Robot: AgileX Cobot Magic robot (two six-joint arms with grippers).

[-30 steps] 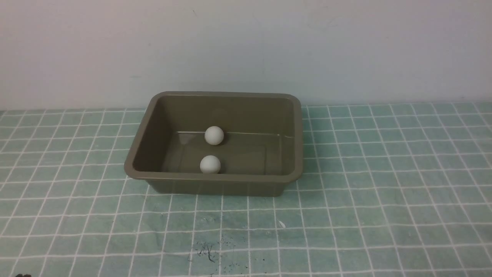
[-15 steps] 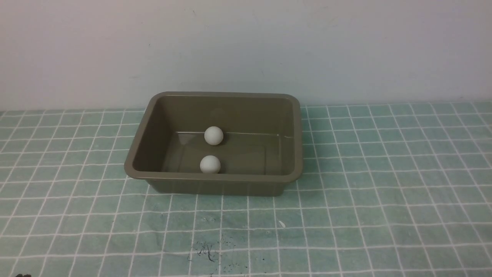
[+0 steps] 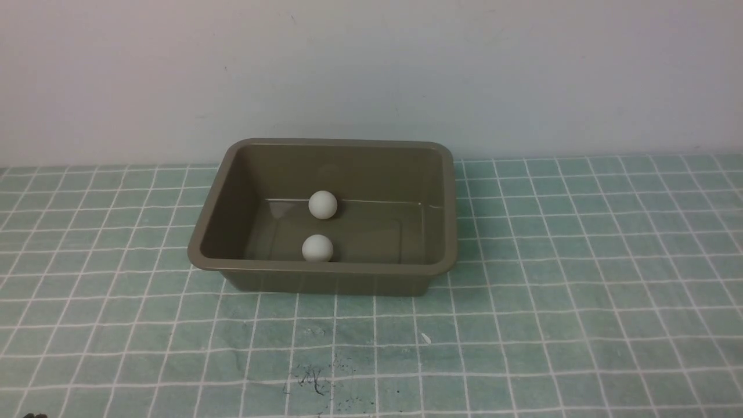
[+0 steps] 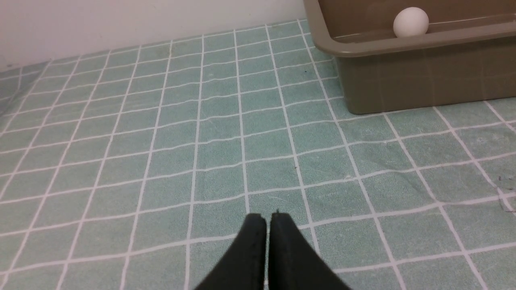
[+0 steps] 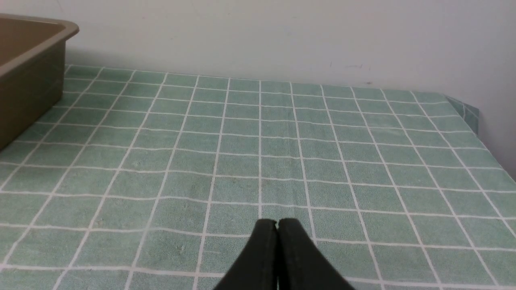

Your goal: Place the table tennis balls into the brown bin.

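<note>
The olive-brown bin (image 3: 232, 168) stands mid-table near the wall. Two white table tennis balls lie inside it: one (image 3: 323, 204) against the far part of the floor, one (image 3: 317, 248) by the near wall. The left wrist view shows the bin's corner (image 4: 346, 48) and one ball (image 4: 410, 22) over its rim. My left gripper (image 4: 268, 217) is shut and empty, low over the cloth, well short of the bin. My right gripper (image 5: 277, 222) is shut and empty too, with the bin's corner (image 5: 48, 44) far off to one side. Neither gripper appears in the front view.
A green cloth with a white grid (image 3: 580, 290) covers the table, with dark scuff marks (image 3: 313, 380) near the front edge. A pale wall (image 3: 371, 69) rises just behind the bin. The table's right corner (image 5: 463, 108) shows in the right wrist view.
</note>
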